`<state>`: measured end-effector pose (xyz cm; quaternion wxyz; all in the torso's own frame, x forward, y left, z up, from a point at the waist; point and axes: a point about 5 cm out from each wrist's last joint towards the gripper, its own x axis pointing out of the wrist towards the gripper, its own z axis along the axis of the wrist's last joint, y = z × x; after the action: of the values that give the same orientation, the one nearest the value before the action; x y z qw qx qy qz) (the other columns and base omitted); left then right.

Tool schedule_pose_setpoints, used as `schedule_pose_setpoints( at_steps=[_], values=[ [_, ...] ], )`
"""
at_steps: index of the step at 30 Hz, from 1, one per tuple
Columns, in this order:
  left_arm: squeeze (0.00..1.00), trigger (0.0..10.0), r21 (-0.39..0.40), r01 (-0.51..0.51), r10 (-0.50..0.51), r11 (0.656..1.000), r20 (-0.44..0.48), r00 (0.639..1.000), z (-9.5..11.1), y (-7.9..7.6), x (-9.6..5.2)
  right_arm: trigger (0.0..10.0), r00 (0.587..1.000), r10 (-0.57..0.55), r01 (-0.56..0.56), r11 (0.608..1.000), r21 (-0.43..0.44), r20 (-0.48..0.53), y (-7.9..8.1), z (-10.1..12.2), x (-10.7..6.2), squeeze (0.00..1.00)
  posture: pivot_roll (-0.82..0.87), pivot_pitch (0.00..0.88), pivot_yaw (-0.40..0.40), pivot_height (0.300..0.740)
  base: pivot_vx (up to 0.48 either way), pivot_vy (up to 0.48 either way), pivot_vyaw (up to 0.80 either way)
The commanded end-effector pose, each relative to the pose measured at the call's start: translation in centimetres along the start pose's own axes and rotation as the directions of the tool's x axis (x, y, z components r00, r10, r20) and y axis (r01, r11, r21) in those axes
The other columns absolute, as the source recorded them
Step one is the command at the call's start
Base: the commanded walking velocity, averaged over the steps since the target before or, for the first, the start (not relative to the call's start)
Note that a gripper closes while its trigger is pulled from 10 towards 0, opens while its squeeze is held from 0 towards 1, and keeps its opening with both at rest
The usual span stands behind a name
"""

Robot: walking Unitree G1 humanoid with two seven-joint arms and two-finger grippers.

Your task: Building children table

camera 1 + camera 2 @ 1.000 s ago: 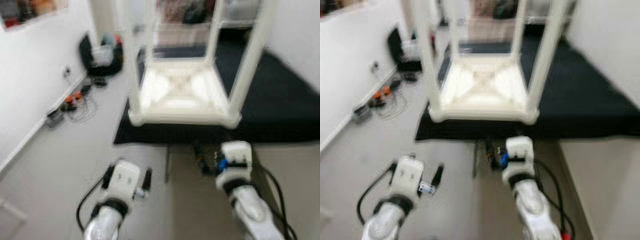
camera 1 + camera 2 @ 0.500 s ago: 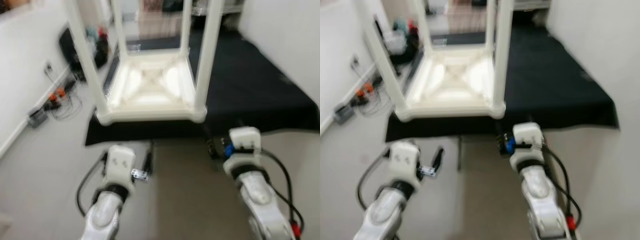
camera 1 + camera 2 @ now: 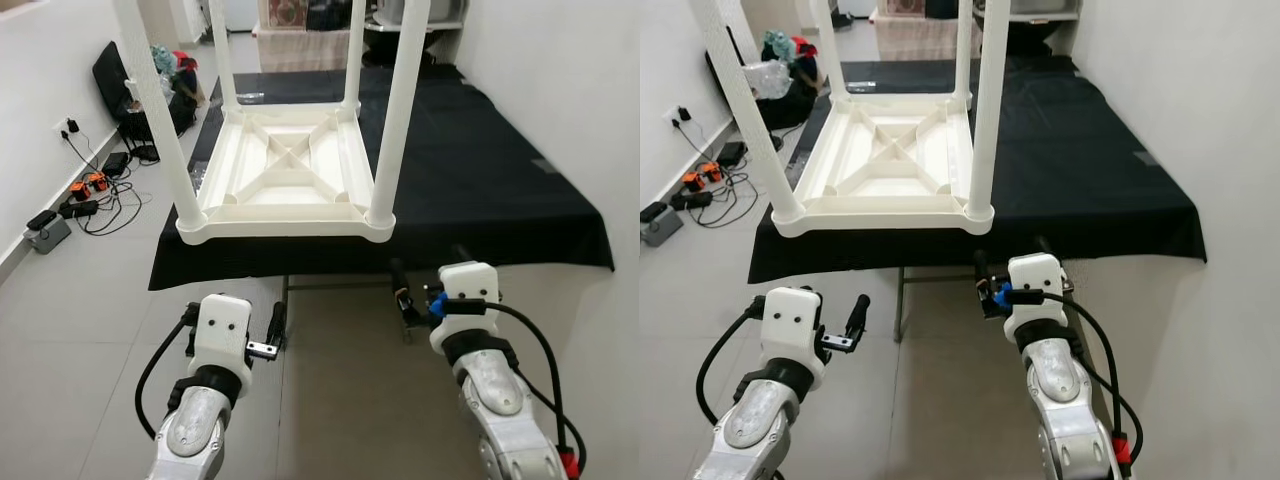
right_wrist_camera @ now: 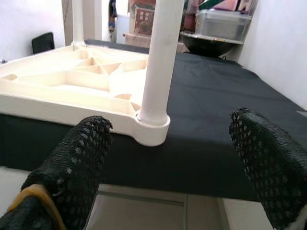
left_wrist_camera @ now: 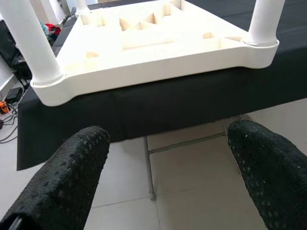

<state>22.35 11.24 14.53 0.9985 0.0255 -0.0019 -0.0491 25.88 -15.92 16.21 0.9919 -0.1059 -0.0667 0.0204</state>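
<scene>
Black rubber fingers spread wide on both sides, nothing between them: the left pincer (image 3: 272,322) and the right pincer (image 3: 404,292) hover a little above table height, short of the near edge of the black-draped surface (image 3: 500,180). On that cloth, toward its left half, lies the children table (image 3: 285,185), upside down. It's cream-white moulded plastic, square, with crossed ribs showing on its underside and a round leg rising from each corner.

The risk, as I read it, is those legs. The near-right leg (image 4: 160,62) stands straight ahead of the right pincer, seated in its corner socket, but how firmly it's pushed home I can't tell. A grab high up, or a sideways knock, could lever a leg loose or slide the whole light frame across the cloth toward the edge. The cloth itself could drag along with it. Cables and a power strip (image 3: 85,195) trail by the left wall, something to avoid underfoot.
</scene>
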Motion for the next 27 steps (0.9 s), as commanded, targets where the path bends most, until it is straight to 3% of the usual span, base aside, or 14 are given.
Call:
schedule_pose_setpoints(
  at_steps=[1, 5, 11, 16, 20, 23, 27],
  values=[
    [0.00, 10.0, -0.009, -0.003, 0.003, 1.000, -0.007, 1.000, -0.3, -0.1, 0.0, 10.0, 1.000, -0.015, 0.015, 1.000, 0.007, -0.002, -0.1, -0.1, 0.3, 0.00, 0.01, 0.095, 0.000, 0.740, 0.000, 0.000, 0.80],
    [0.00, 10.0, -0.011, -0.007, 0.007, 1.000, -0.002, 1.000, -0.2, -0.1, 0.1, 10.0, 1.000, -0.023, 0.023, 1.000, 0.010, -0.002, -0.1, 0.0, 0.4, 0.00, 0.02, 0.095, -0.001, 0.740, 0.000, 0.000, 0.80],
    [0.00, 10.0, -0.013, -0.014, 0.014, 1.000, -0.001, 1.000, -0.2, 0.0, 0.3, 10.0, 0.993, -0.114, 0.114, 0.993, -0.023, 0.026, -1.6, 0.9, 1.7, 0.00, 0.01, 0.089, 0.000, 0.740, 0.000, 0.000, 0.00],
    [0.00, 10.0, -0.016, -0.016, 0.016, 1.000, 0.005, 1.000, -0.1, 0.1, 0.5, 10.0, 0.992, -0.118, 0.118, 0.993, -0.003, 0.051, -2.4, 1.5, 2.8, 0.00, 0.01, 0.081, -0.003, 0.740, 0.000, 0.000, 0.00],
    [0.00, 10.0, -0.013, -0.009, 0.009, 1.000, 0.011, 1.000, -0.1, 0.0, 0.5, 10.0, 0.996, -0.081, 0.079, 0.994, 0.073, 0.024, -1.2, 0.9, 2.2, 0.00, 0.01, 0.081, -0.003, 0.740, 0.000, 0.000, 0.00],
    [0.00, 10.0, -0.018, 0.006, -0.006, 1.000, 0.018, 1.000, 0.0, 0.0, 0.3, 10.0, 0.999, -0.030, 0.031, 0.992, 0.119, -0.012, 0.7, -0.1, 0.7, 0.00, 0.02, 0.067, -0.005, 0.740, 0.000, 0.000, 0.00],
    [0.00, 10.0, -0.016, 0.008, -0.008, 1.000, 0.014, 1.000, -0.1, -0.1, 0.0, 10.0, 0.999, -0.004, 0.008, 0.992, 0.127, -0.035, 2.0, -0.7, -0.5, 0.00, 0.02, 0.065, -0.003, 0.740, 0.000, 0.000, 0.00]
  ],
)
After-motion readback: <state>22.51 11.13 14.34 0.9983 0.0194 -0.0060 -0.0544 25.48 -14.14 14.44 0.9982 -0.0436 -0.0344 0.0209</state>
